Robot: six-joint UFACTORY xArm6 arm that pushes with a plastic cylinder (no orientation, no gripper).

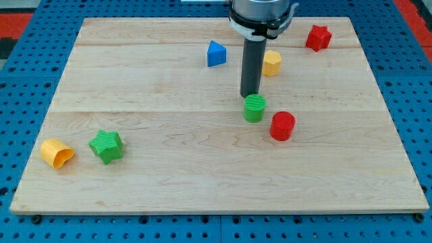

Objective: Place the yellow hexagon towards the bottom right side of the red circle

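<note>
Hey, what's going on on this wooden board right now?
A robot arm with a dark rod is pushing coloured blocks around a wooden board. My tip sits just above the green cylinder, with the yellow hexagon beside the rod on the view's right. The red circle lies lower right of the green cylinder. The hexagon is above the red circle, so it is not yet at its bottom right. Nearby are a blue triangle and a red star.
</note>
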